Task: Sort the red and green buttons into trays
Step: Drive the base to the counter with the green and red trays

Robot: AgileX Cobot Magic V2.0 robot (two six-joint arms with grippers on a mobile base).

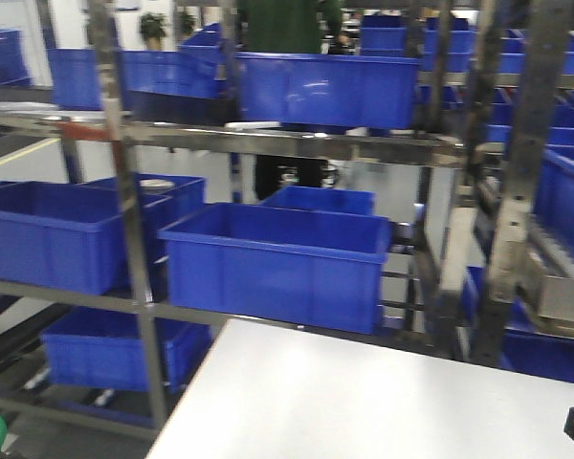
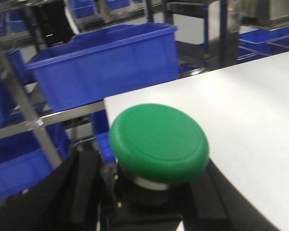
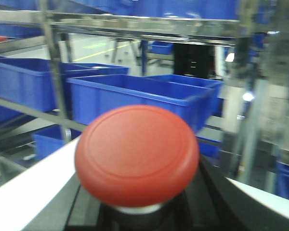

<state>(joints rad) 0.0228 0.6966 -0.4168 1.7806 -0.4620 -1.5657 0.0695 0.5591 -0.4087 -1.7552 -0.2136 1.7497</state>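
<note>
Green button (image 2: 159, 142) is pinched by its black body in the left fingers (image 2: 86, 187), red button (image 3: 137, 154) same deal in the right fingers (image 3: 84, 211). Green hangs right at the tabletop (image 2: 260, 110) edge, which runs off at 11 o'clock, so a loose grip could drop it overboard. Both arms are raised, aimed at the blue crates (image 2: 111, 62).

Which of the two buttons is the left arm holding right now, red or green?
The green button, between the jaws of the left gripper; the red button is in the right gripper.
</note>
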